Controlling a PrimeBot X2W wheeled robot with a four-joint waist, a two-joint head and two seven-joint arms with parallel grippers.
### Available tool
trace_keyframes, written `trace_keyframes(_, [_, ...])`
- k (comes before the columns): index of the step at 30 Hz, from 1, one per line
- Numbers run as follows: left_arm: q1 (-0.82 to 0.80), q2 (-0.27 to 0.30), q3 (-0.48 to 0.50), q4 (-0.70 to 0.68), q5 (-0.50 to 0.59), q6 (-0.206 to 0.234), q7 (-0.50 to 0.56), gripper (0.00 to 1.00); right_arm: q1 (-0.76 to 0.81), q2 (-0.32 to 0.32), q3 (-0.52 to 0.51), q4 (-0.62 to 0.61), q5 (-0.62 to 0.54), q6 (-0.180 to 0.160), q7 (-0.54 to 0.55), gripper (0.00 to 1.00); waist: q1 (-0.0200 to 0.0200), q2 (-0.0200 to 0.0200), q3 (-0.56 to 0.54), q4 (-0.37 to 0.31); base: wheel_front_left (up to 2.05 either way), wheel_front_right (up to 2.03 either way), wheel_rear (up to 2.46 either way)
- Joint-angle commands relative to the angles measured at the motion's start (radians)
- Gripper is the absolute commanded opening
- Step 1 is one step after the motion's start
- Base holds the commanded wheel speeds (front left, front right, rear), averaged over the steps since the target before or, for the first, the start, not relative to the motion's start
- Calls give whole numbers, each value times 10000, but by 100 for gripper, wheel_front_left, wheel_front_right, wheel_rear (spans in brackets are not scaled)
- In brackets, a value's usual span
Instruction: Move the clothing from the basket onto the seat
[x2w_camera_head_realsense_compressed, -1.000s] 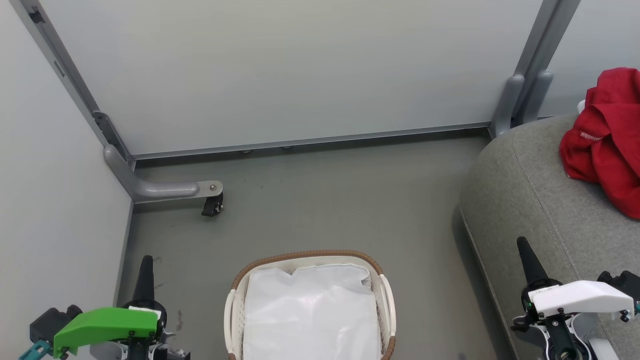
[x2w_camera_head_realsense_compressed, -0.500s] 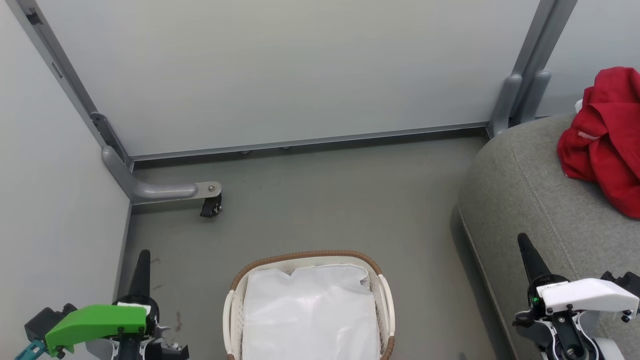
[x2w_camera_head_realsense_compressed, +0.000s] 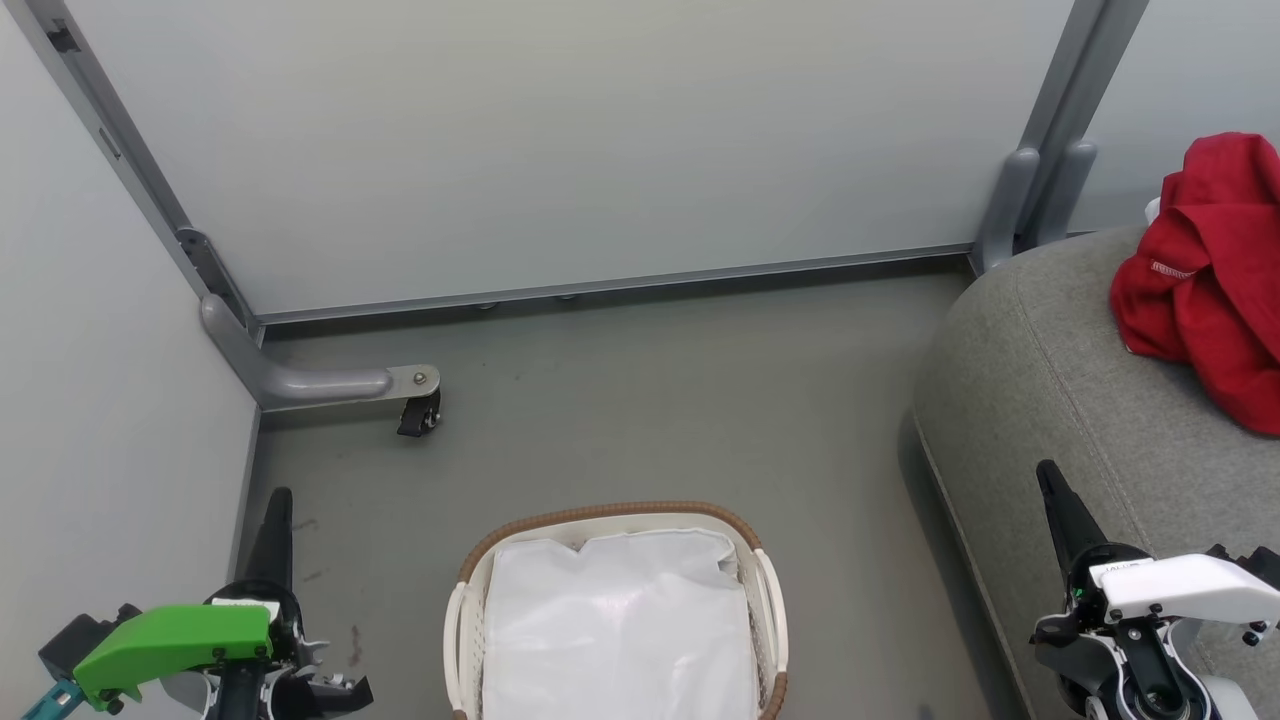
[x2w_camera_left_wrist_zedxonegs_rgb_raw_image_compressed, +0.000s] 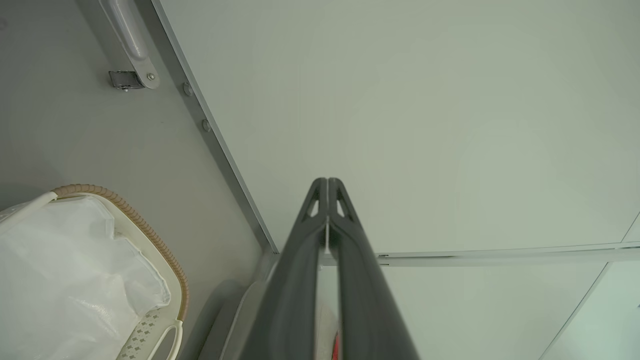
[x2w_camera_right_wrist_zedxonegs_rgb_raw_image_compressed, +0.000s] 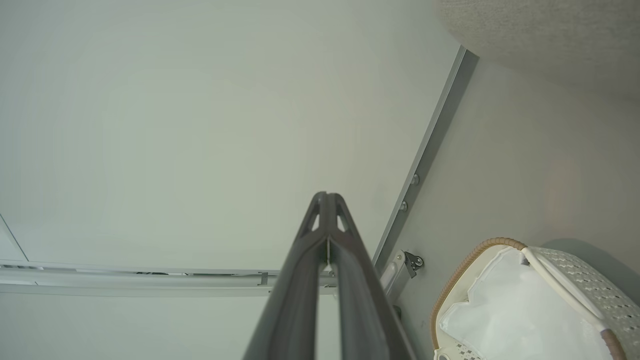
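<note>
Red clothing (x2w_camera_head_realsense_compressed: 1215, 280) lies crumpled on the grey seat (x2w_camera_head_realsense_compressed: 1040, 380) at the right edge of the head view. The white basket (x2w_camera_head_realsense_compressed: 615, 520) with a brown rim stands on the floor at bottom centre, holding a white liner (x2w_camera_head_realsense_compressed: 615, 625). My left gripper (x2w_camera_head_realsense_compressed: 277, 498) is shut and points up at the lower left, left of the basket. My right gripper (x2w_camera_head_realsense_compressed: 1046, 470) is shut over the seat's front edge, nothing in it. The left wrist view shows the left gripper (x2w_camera_left_wrist_zedxonegs_rgb_raw_image_compressed: 327, 181) shut, the basket (x2w_camera_left_wrist_zedxonegs_rgb_raw_image_compressed: 150, 240) at lower left. The right gripper (x2w_camera_right_wrist_zedxonegs_rgb_raw_image_compressed: 326, 195) is shut, the basket (x2w_camera_right_wrist_zedxonegs_rgb_raw_image_compressed: 470, 265) at lower right.
Pale partition panels (x2w_camera_head_realsense_compressed: 560, 140) enclose the floor at the back and left. A grey panel foot with a black caster (x2w_camera_head_realsense_compressed: 418, 415) juts onto the floor left of centre. Another grey foot (x2w_camera_head_realsense_compressed: 1010, 210) stands by the seat's back corner. Grey floor (x2w_camera_head_realsense_compressed: 680, 400) lies between basket and panels.
Both grippers have risen a little higher in the head view and stay shut. The camera has shifted slightly. Clothing, basket and seat lie as before.
</note>
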Motion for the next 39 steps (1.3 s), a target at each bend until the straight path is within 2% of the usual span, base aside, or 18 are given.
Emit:
trace_keyframes(1, [-244,52,49,-77,-237,-51,71,0,-150,-61,-41,-96,237,-5,83,0,0,0,-1,-5,0,0,0])
trace_keyframes(23, [-307,59,278,-226,-1520,-105,464,0,-134,-76,-137,-236,1671,-7,482,0,0,0,-19,-81,0,0,0])
trace_keyframes(39, [-293,58,271,-212,-1498,-106,465,0,-132,-75,-135,-231,1654,-7,465,0,0,0,-19,-82,0,0,0])
